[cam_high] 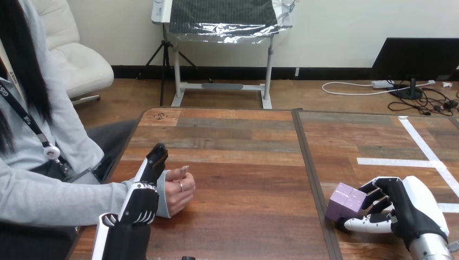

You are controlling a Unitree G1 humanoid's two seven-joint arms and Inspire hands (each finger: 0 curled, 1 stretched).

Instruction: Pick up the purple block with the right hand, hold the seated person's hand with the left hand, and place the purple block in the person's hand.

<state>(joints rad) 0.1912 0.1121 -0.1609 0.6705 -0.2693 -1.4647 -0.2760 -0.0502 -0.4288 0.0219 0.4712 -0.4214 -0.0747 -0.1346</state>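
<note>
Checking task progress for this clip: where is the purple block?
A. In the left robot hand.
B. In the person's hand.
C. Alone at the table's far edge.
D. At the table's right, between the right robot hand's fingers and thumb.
D: the purple block sits between the fingers and thumb of the right robot hand, well apart from the person's hand.

The right robot hand [406, 208] is black, with a smooth white shell over its back. Its jointed fingers [380, 204] and thumb are black and white (the fingertips are black). The right forearm [430, 250] is a silver cylinder. The left robot hand [142, 201] is also black, with thin white stripes across it, and a white edge runs along the left arm [100, 238].
</note>
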